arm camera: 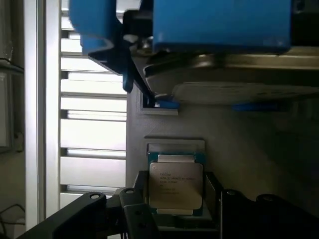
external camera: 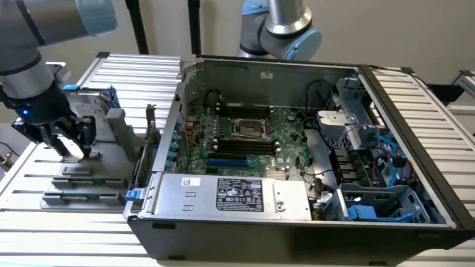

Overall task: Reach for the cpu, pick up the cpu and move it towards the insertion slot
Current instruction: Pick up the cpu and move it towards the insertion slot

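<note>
Print on cpu; on power-supply label — none legible

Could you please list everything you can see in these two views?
computer case: one, black, open, middle of the table
circuit board: one, green, inside the case
socket: one, silver frame, on the board
memory slots: several, black, flanking the socket
hard drive: one, silver and blue, exterior view's left
holder: one, grey, exterior view's left
chip: one, silvery, over the holder
table: one, slatted silver, under everything
other arm: one, grey and blue, behind the case
gripper: one, black, at the chip
</note>
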